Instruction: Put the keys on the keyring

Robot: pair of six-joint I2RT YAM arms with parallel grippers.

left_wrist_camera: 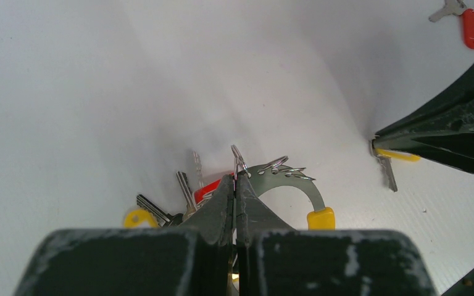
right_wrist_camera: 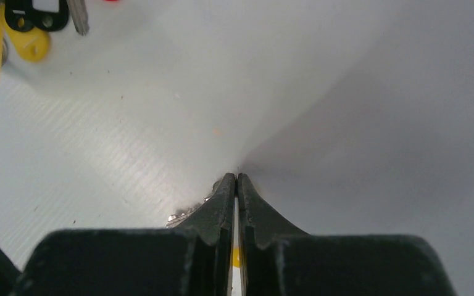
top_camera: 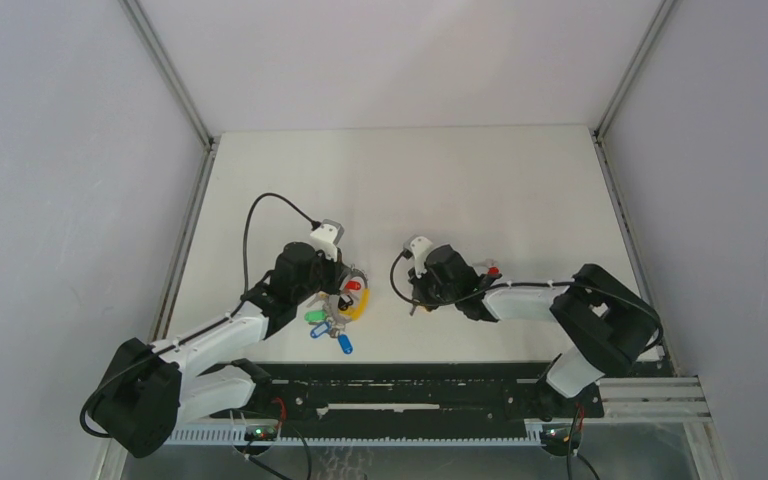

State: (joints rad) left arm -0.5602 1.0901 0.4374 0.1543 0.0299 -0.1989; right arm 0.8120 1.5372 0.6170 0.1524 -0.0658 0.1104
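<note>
left claw [left_wrist_camera: 235,182] pinches the keyring [left_wrist_camera: 296,180], right claw [right_wrist_camera: 235,179] clamps the yellow key [left_wrist_camera: 400,155]; i must steer its hole onto the ring's end

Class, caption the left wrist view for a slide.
Left hand shut on the keyring; right hand holding the yellow key; red key lying apart.

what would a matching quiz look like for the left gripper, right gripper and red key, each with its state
Things:
1 left gripper
2 right gripper
3 red key

States:
a lies free on the table
b shut on the keyring
c shut on the yellow key

Pairs: 1-b, 2-c, 3-a
</note>
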